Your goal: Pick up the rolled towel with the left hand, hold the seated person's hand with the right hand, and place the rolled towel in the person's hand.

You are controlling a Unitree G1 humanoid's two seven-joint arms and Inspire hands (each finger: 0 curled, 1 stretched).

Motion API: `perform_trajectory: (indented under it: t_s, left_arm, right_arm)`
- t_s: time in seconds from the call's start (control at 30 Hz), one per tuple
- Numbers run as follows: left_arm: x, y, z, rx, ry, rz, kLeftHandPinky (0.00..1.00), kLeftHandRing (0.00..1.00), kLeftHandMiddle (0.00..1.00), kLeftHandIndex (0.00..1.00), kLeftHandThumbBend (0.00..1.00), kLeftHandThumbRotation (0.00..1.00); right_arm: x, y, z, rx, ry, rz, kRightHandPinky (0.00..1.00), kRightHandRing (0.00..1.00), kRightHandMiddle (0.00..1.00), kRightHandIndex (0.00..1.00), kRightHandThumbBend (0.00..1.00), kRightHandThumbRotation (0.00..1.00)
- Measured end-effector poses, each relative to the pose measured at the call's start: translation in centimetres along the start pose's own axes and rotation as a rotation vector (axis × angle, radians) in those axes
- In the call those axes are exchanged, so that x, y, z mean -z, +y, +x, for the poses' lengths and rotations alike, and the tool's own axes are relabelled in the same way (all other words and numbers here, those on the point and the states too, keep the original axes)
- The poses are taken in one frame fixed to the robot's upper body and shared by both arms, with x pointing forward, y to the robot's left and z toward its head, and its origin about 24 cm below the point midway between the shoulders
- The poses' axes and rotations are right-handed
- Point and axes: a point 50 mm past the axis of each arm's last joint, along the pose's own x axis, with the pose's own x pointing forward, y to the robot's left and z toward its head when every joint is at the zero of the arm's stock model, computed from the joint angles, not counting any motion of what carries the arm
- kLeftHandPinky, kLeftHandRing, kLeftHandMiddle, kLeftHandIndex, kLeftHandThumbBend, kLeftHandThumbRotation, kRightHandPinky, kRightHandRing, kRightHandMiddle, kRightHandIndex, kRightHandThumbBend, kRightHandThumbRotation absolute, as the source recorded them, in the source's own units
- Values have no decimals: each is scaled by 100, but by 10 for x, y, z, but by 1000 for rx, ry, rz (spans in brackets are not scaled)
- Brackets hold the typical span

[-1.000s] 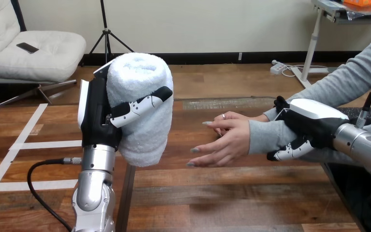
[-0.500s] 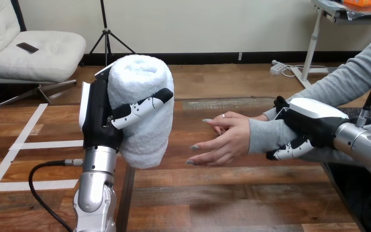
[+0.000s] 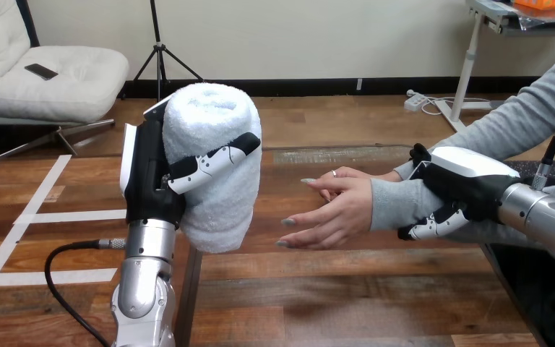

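The left hand (image 3: 148,173) is up in the air, just to the left of the person's hand (image 3: 332,213). It is wrapped round the rolled towel (image 3: 217,130). The towel is white and fluffy. It stands up tall, with one round end on top and the other end hanging down below the robot's fingers. The black palm is pressed against the towel's left side. One finger (image 3: 213,160) is bent across the front of it and squeezes it in a little. The towel is a little apart from the person's hand, and nothing fills the gap between them. The top of the towel is higher than the person's hand. Its bottom end is about level with the person's lowest fingertips.

The person's hand comes in from the right, over the wooden table (image 3: 347,289). It is open, and its fingers are loose and a bit spread. They point to the left, toward the towel. Nothing lies in it.

The right hand (image 3: 462,184) is just to the right of the person's hand. It grips the wrist (image 3: 397,202), which is covered by a grey sleeve. Its white back sits on top of the sleeve. Its fingers (image 3: 425,230) curl round from under the sleeve and hug it. The right hand touches the wrist, not the person's fingers.
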Motion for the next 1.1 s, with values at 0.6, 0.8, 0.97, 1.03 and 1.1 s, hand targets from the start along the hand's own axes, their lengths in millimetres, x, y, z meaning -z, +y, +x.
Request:
perform_trajectory:
  t_s: [0.6,0.8,0.97,1.03,1.1]
  left_arm:
    - [1,-4,-1,-8,3,-15,29,33,38,40,65,0]
    - [2,-6,-1,-25,8,-16,30,33,38,40,65,0]
    - [3,-7,-1,-39,15,-10,30,33,38,40,64,0]
    - [4,-8,-1,-43,16,-10,30,33,38,40,64,0]
    - [4,-9,-1,-45,17,-11,30,33,38,40,64,0]
  right_arm:
    - [-2,-2,0,0,-14,11,26,29,34,34,55,24]
    - [-2,-2,0,2,-18,9,27,30,35,35,55,26]
    - [-3,-2,0,3,-23,7,27,30,35,36,55,27]
    - [-3,-2,0,3,-26,7,27,30,34,36,56,26]
    - [-4,-3,0,4,-30,6,27,30,34,35,56,26]
